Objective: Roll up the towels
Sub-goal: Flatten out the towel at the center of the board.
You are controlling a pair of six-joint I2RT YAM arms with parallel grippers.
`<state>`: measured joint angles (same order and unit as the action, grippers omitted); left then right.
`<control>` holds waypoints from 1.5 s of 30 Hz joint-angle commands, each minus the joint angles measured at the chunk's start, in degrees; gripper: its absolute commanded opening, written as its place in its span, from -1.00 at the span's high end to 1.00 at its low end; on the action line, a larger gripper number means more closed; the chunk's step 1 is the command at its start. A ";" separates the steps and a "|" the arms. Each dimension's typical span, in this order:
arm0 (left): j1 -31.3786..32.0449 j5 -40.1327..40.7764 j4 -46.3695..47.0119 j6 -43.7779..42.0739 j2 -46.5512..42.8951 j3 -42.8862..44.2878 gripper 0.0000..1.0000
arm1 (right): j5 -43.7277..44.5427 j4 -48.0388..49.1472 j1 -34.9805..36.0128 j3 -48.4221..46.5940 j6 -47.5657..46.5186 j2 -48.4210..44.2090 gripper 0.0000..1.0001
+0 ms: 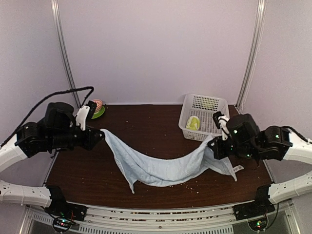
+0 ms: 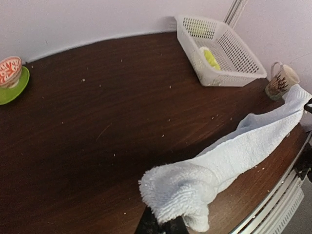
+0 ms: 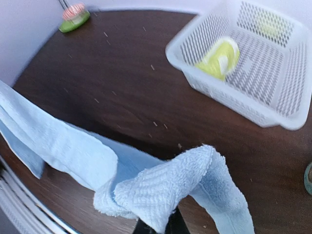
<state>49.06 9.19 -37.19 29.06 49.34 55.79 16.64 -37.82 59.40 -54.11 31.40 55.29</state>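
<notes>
The light-blue towel (image 1: 161, 168) is the one in hand. It hangs between the two arms along the near edge of the table (image 1: 146, 124), and its middle sags onto the wood. The left end effector (image 1: 100, 134) is clamped on one bunched end, and the right end effector (image 1: 212, 146) is closed on the other end, near the table's right edge.

The yellow-green towel (image 1: 193, 123) lies rolled in the white basket (image 1: 214, 130) at the far right corner, so it looks finished.

This seems to be the spreading step before rolling. The next move probably calls for pulling the cloth taut and laying it flat, then releasing one end to start the roll.

A small white tag (image 1: 239, 168) hangs at the towel's right corner, but its print is too small to read. The patterned mug (image 2: 282, 80) and the cup on its green saucer (image 1: 97, 108) show no legible writing.
</notes>
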 commanded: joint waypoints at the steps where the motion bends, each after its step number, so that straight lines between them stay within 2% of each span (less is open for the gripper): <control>1: -0.37 -1.68 9.10 4.35 1.09 -11.28 1.00 | 4.50 -2.14 -0.11 10.77 7.06 -2.42 1.00; 5: -0.36 -4.47 8.33 9.62 -0.03 -21.28 1.00 | 1.91 -1.67 -0.06 15.78 8.94 -5.62 1.00; 10: -0.35 -4.84 3.86 12.24 -2.26 -26.57 1.00 | -0.41 -2.34 0.00 17.42 8.68 -7.00 1.00; 13: 0.12 -6.16 3.11 13.47 -2.31 -27.07 0.57 | -1.09 -3.33 -0.05 17.70 8.76 -7.44 1.00; 16: 0.18 -5.19 0.82 16.62 -2.34 -26.38 -0.15 | -0.38 -4.45 -0.03 17.72 8.70 -8.25 1.00; 18: 0.21 -3.96 -0.55 18.84 -2.55 -25.83 -0.40 | 0.38 -4.98 -0.07 17.90 8.75 -8.88 1.00; 20: 0.10 -2.79 -0.82 21.44 -2.48 -25.89 -0.51 | 1.08 -5.31 -0.03 18.47 9.06 -9.45 1.00; 28: -1.06 2.75 -2.40 31.19 1.58 -27.53 -0.68 | 1.91 -8.38 -0.06 19.19 13.67 -12.70 1.00; 31: -2.41 2.84 0.34 34.72 1.30 -28.60 -0.79 | 2.58 -9.04 -0.05 19.04 14.54 -13.62 1.00; 33: -4.16 2.62 3.67 37.12 0.61 -29.77 -0.80 | 2.96 -9.10 -0.06 19.10 14.70 -13.75 1.00; 40: -15.31 -2.58 12.88 36.69 5.24 -28.71 -0.63 | 3.22 -7.65 -0.04 18.75 13.90 -11.88 1.00; 45: -20.40 -8.00 20.94 38.64 10.83 -29.37 -0.55 | 2.97 -6.88 0.02 19.09 13.55 -12.26 1.00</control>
<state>31.53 6.00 -25.91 65.56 57.23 25.96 17.89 -45.36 59.40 -35.22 44.99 43.44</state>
